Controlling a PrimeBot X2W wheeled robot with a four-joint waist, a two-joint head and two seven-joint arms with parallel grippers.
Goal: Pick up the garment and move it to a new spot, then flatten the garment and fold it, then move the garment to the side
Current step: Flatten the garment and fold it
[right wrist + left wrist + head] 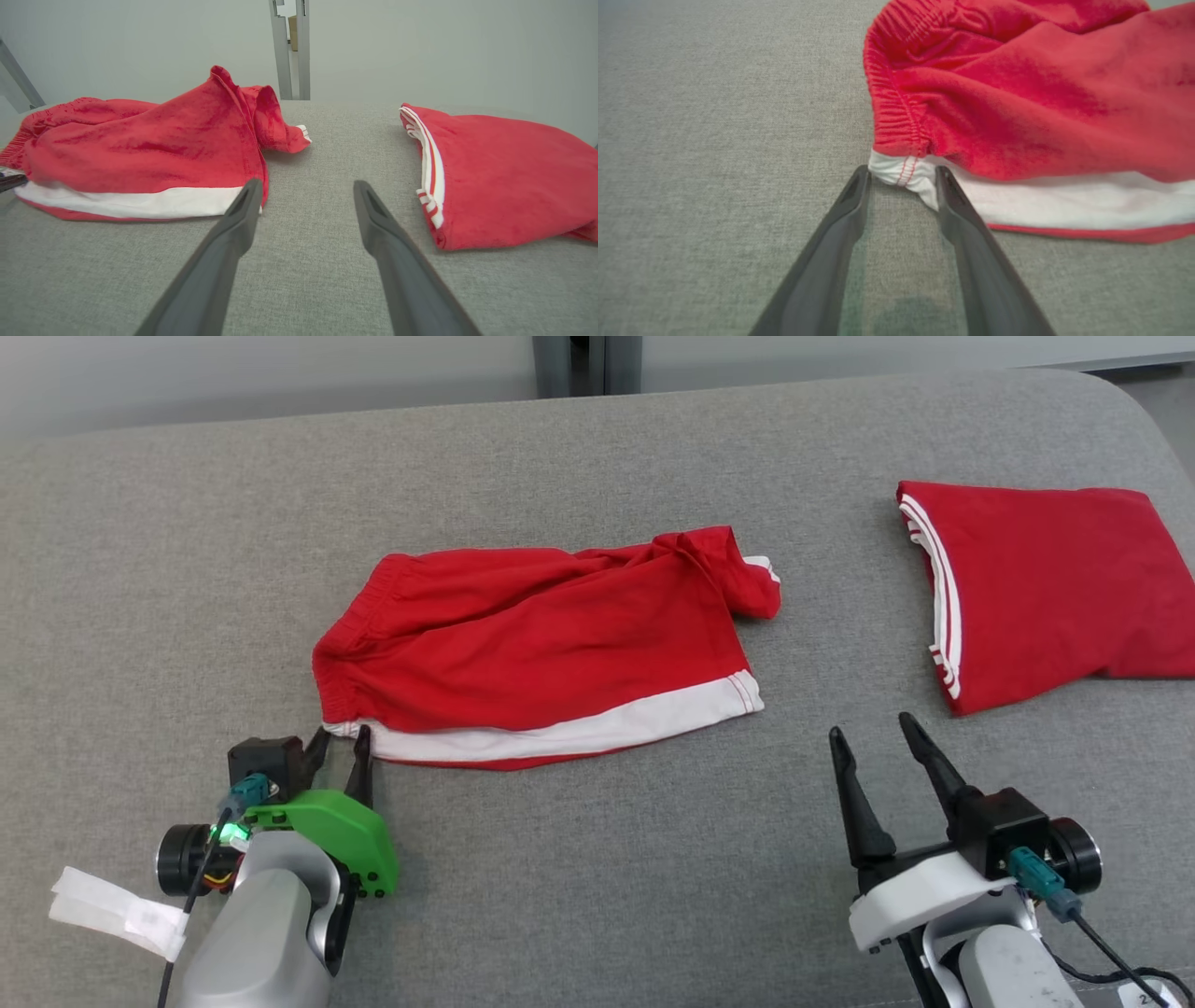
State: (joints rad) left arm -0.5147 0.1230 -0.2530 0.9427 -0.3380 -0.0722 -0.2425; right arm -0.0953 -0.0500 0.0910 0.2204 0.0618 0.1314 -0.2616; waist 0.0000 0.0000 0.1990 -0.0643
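The garment [541,635] is a pair of red shorts with a white band along the near edge, lying loosely spread and rumpled at the far right leg on the grey cushion. My left gripper [342,735] sits at its near-left corner. In the left wrist view the garment [1017,93] fills the upper right, and the left gripper [902,173] has a dark finger on each side of the white corner, jaws still apart. My right gripper [868,726] stands open on bare cushion, right of the garment [140,149], with nothing between the fingers of the right gripper [307,184].
A second red piece of clothing [1046,588] with white stripes lies folded at the right edge, close to my right gripper, and is the red folded piece [514,177] in the right wrist view. The grey cushion [597,859] spans the whole view; a wall stands behind it.
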